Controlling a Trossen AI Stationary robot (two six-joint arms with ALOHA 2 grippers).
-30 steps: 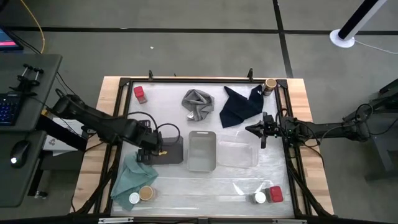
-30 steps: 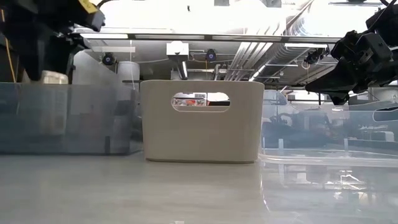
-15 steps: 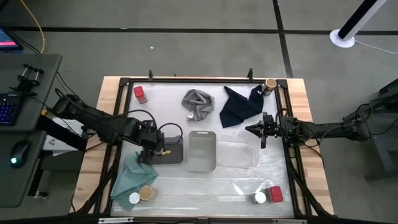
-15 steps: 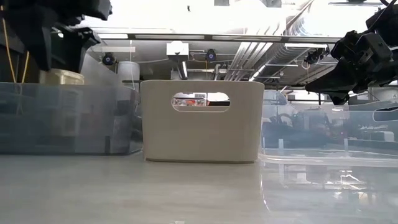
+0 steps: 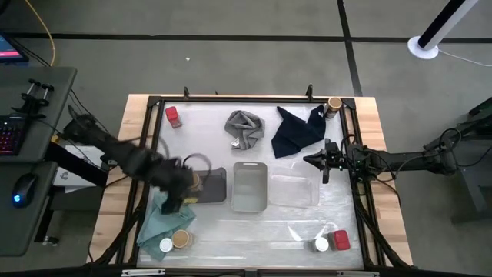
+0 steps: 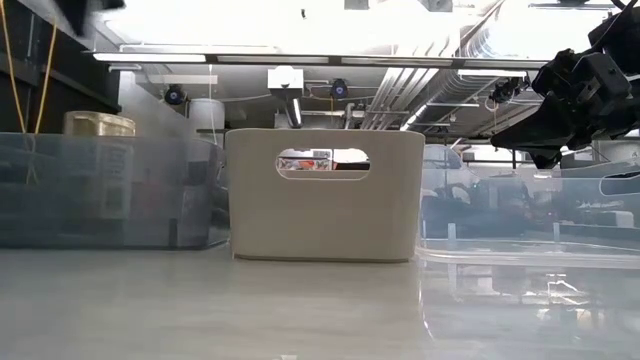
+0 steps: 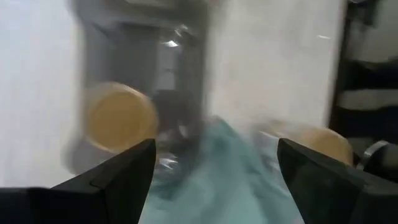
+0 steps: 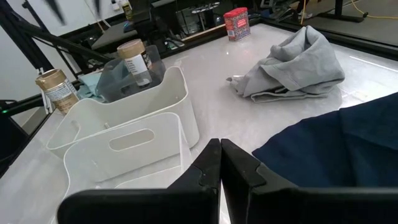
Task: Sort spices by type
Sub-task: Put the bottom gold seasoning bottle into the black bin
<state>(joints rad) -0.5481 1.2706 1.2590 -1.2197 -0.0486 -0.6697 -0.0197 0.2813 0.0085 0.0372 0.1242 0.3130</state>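
A tan-topped jar stands upright in the dark grey tray; it also shows in the low view and the right wrist view. My left gripper is open and empty above the teal cloth, between the tray and a second tan-topped jar. A white-topped jar stands beside that one. My right gripper is shut and empty at the right, above the clear tray. A third tan-topped jar stands at the far right corner.
A white tray stands between the dark and clear trays. A red jar is at the far left; a grey cloth and a navy cloth lie at the back. A white-topped jar and a red jar stand near right.
My left gripper has risen from the dark tray, out of the low view, and gone fast toward the table's near edge over the teal cloth. The tan-topped jar that it stood over stays upright in the dark tray.
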